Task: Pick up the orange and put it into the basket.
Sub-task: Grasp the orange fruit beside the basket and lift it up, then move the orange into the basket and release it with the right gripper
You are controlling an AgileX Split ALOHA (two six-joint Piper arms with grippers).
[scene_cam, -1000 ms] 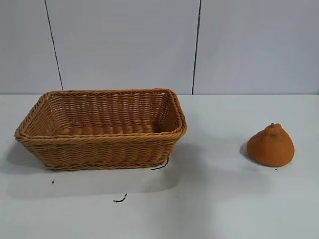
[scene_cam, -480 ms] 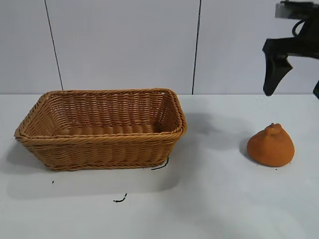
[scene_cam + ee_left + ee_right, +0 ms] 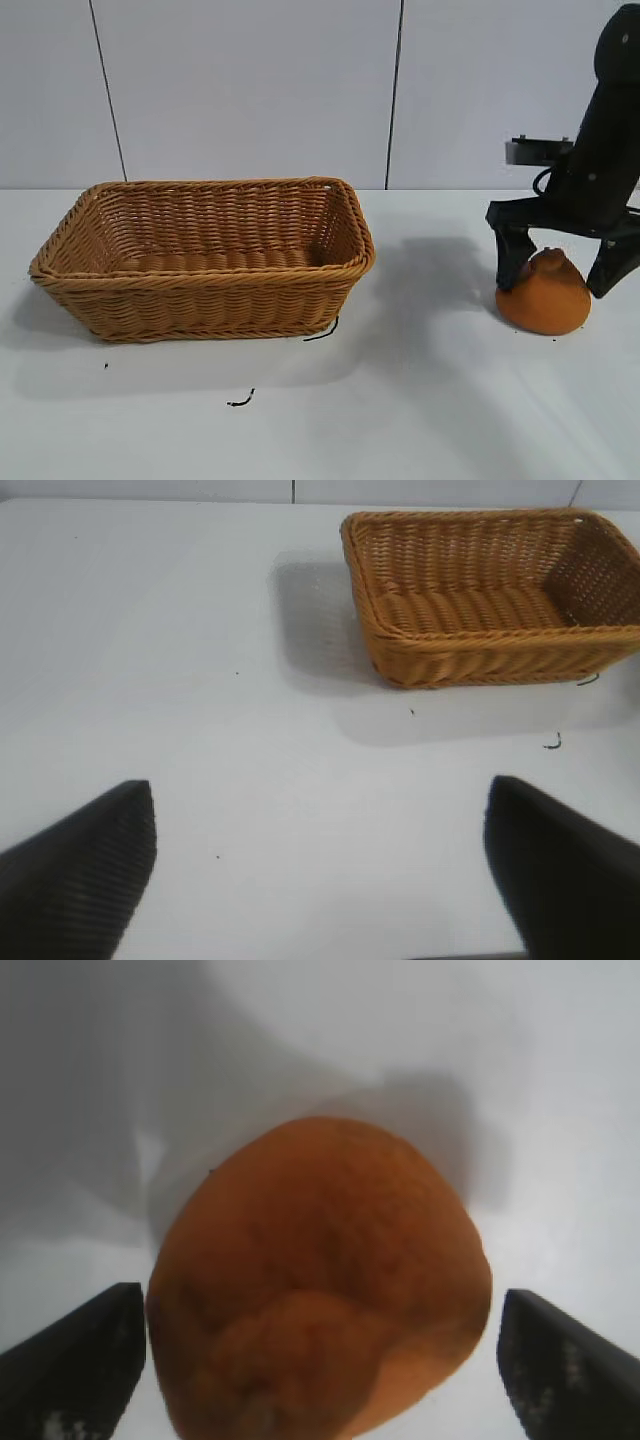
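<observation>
- The right gripper (image 3: 562,268) is down over the orange (image 3: 545,297), jaws wide open, one on each side of the fruit and neither clearly touching it. The left finger covers a bit of the orange's 9 o'clock edge, and the right finger is cut off at the frame edge.
- The orange sits on the white surface (image 3: 420,400) at about 3 o'clock from the basket (image 3: 205,258), well apart from it. Its stem bump is up between the jaws.
- In the right wrist view the orange (image 3: 320,1280) fills the gap, a dark fingertip at each lower corner, and its bottom is cut off.
- The left gripper (image 3: 320,865) doesn't show in the exterior view. Its own camera has the jaws spread open over bare surface, basket (image 3: 490,600) farther off, its near right corner clipped.
- Half a second ago the right gripper was high up by the wall, above the orange; now it's dropped around it. Orange and basket haven't budged.
- There are small black squiggles (image 3: 322,332) by the basket's front corner; can't tell what they are.
</observation>
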